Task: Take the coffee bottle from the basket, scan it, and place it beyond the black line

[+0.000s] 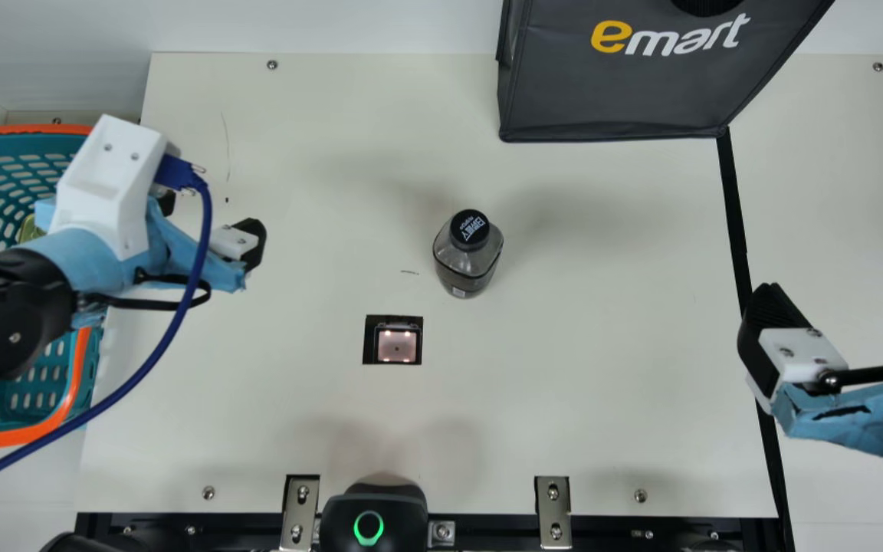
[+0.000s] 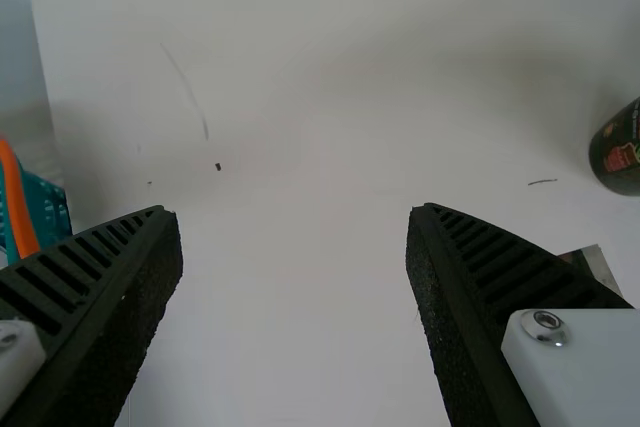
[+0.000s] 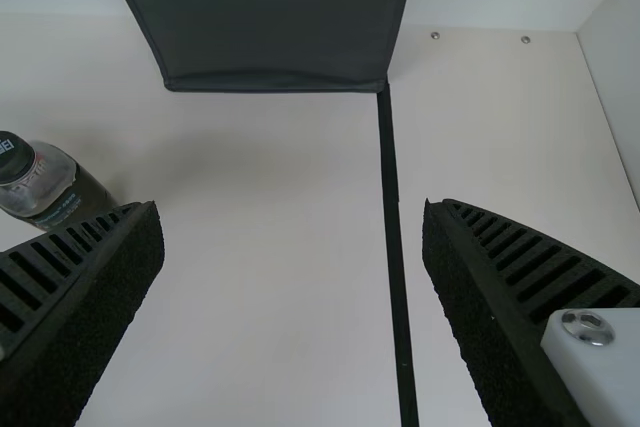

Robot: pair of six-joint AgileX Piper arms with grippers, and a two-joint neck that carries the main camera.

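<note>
The coffee bottle (image 1: pixel 467 257), dark with a black cap, stands upright mid-table, behind and right of the scanner window (image 1: pixel 397 345). My left gripper (image 1: pixel 215 218) is at the left by the basket (image 1: pixel 77 376), well away from the bottle. In the left wrist view my left gripper (image 2: pixel 295 212) stands open, holding nothing, and the bottle (image 2: pixel 620 152) is at the edge. My right gripper (image 1: pixel 840 299) is at the right near the black line (image 1: pixel 734 215). In the right wrist view my right gripper (image 3: pixel 293 205) is open and empty, with the bottle (image 3: pixel 55 187) off to one side.
A dark grey bag (image 1: pixel 618 92) stands at the back, its corner at the line's far end. A black device with a green ring (image 1: pixel 369 529) sits at the front edge, between metal brackets. A blue cable (image 1: pixel 158 345) hangs from my left arm over the table's left side.
</note>
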